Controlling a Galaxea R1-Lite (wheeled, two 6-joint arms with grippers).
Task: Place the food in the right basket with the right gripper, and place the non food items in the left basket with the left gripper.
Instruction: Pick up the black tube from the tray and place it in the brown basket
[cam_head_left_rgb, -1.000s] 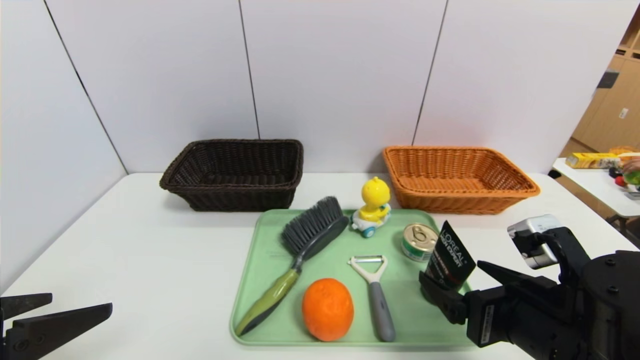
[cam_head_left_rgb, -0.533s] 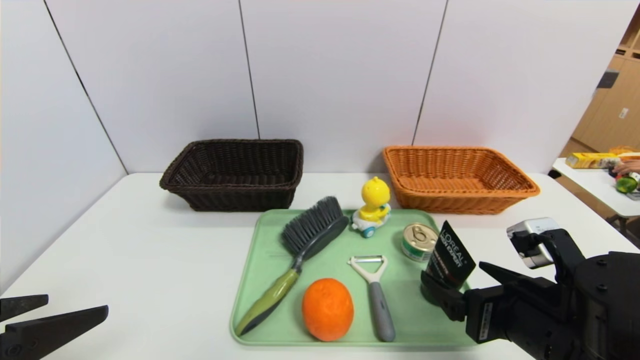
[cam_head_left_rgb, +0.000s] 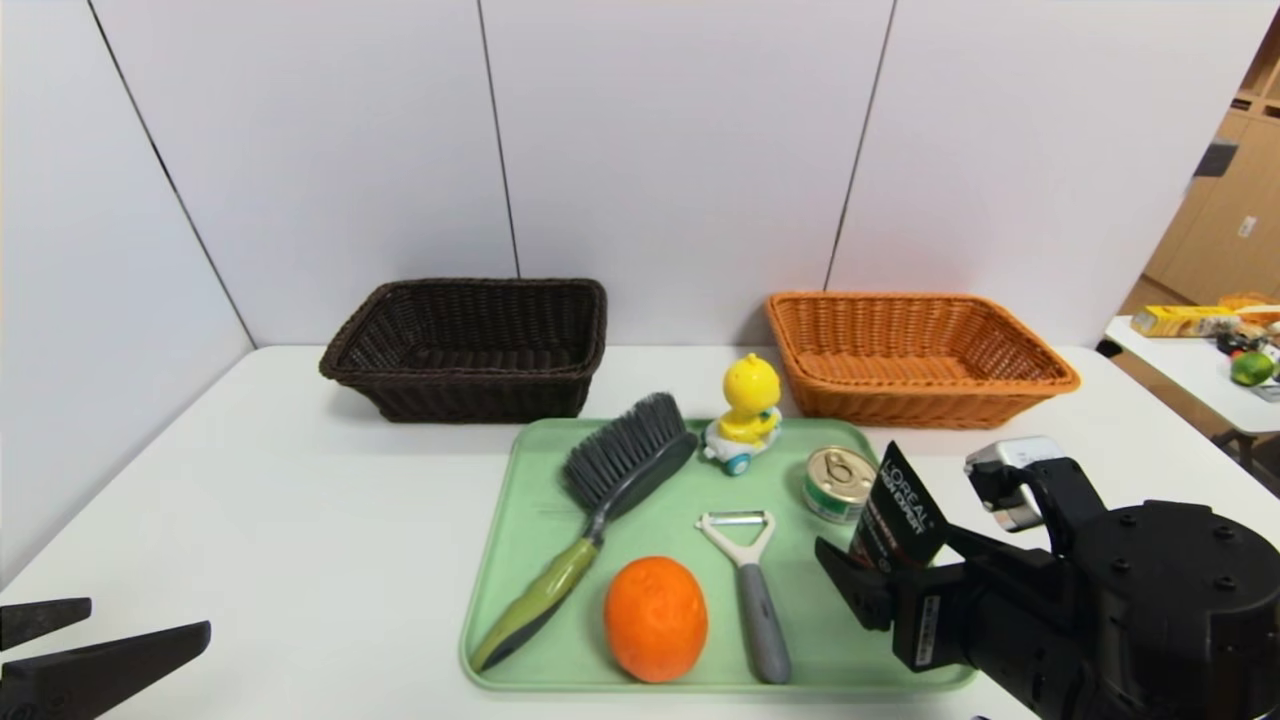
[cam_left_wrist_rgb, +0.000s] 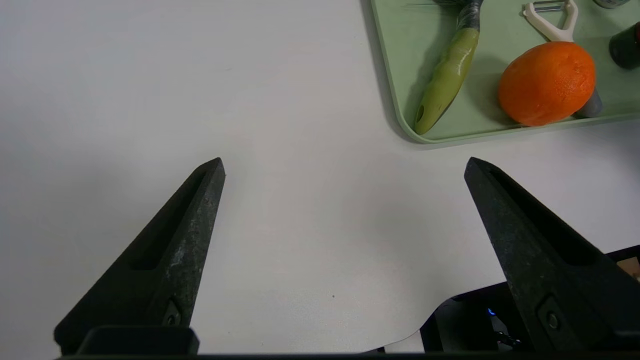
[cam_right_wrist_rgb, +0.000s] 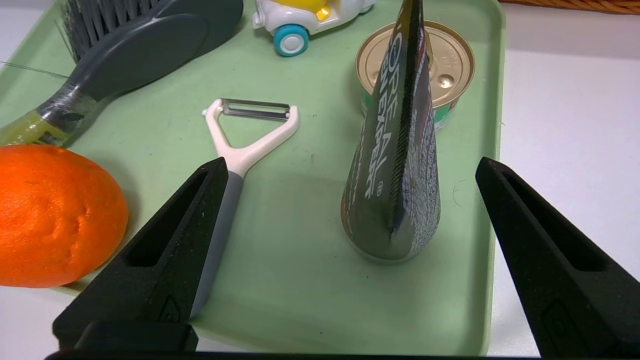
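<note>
From the head camera, the right gripper (cam_head_left_rgb: 880, 590) hangs wide open and empty at the pale green plastic tray (cam_head_left_rgb: 520, 520), where the round orange fruit (cam_head_left_rgb: 655, 618) and gold-lidded tin can (cam_head_left_rgb: 838, 483) await the orange wicker basket (cam_head_left_rgb: 920, 355). The left wrist view shows the left gripper (cam_left_wrist_rgb: 345, 170) parked, spread and empty over white table (cam_left_wrist_rgb: 150, 75). The right wrist view frames the upright black L'Oreal tube (cam_right_wrist_rgb: 395, 175) between the fingers, apparently blocking the can.

Bright, even light falls from overhead, leaving only soft shadows. The orange (cam_left_wrist_rgb: 546, 83) casts a faint one toward nine o'clock on the green tray (cam_left_wrist_rgb: 395, 75); the brown basket (cam_head_left_rgb: 468, 347) darkens the table (cam_head_left_rgb: 300, 520) at its foot. A mild sheen sits on the can (cam_right_wrist_rgb: 442, 65) lid. Wall seams bow outward at the head view's edges. Everything looks sharp.
</note>
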